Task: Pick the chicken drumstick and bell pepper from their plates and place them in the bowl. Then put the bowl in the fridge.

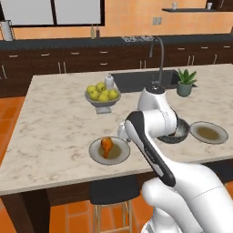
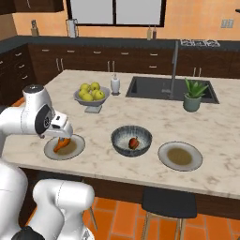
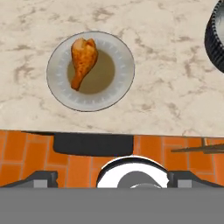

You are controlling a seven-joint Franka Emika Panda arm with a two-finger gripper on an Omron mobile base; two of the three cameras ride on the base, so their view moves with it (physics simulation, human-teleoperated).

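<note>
Left base view: the drumstick [image 1: 106,146] lies on the near left plate [image 1: 109,151] on the table [image 1: 59,123], its long axis running toward and away from the camera; the arm covers most of the bowl [image 1: 175,135]. Right base view: the hand [image 2: 60,132] hangs just above the drumstick [image 2: 61,144]; the pepper [image 2: 133,142] already sits in the bowl [image 2: 131,140]. Hand view: the drumstick [image 3: 83,60] lies up and left of centre, meaty end farther from the hand, bone end nearer; the jaws stand wide apart, grasping nothing.
</note>
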